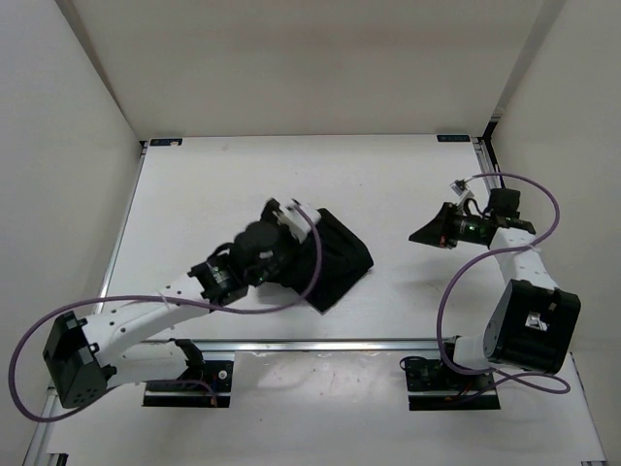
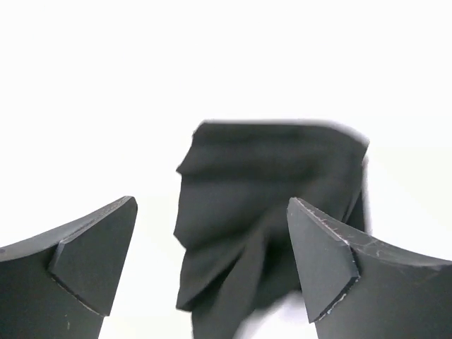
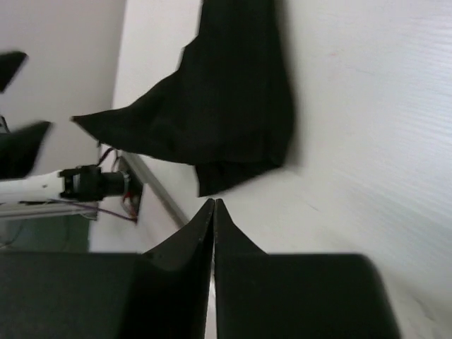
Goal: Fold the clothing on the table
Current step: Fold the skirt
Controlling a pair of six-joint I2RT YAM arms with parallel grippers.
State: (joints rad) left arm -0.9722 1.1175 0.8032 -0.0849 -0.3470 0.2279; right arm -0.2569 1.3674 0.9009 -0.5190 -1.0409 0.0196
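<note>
1. Table (image 1: 194,204): the white top lay under both grippers. Its metal rail (image 1: 320,342) ran behind them, along the near edge.
2. Clothing (image 1: 342,257): black and bunched into a rough wedge. It sat just below and ahead of the left gripper (image 2: 212,205) and well apart from the right gripper (image 3: 213,212). Risk: the edges looked layered and loose, so a pinch catching one layer would likely drag the fold open.
3. Purple cable (image 1: 316,267): looped above the garment beside the left gripper. Judged part of the left arm, moving with it, and not in the way.
4. Left gripper: jaws spread wide, holding nothing.
5. Right gripper: jaws pressed together, empty, tips pointed toward the garment.
</note>
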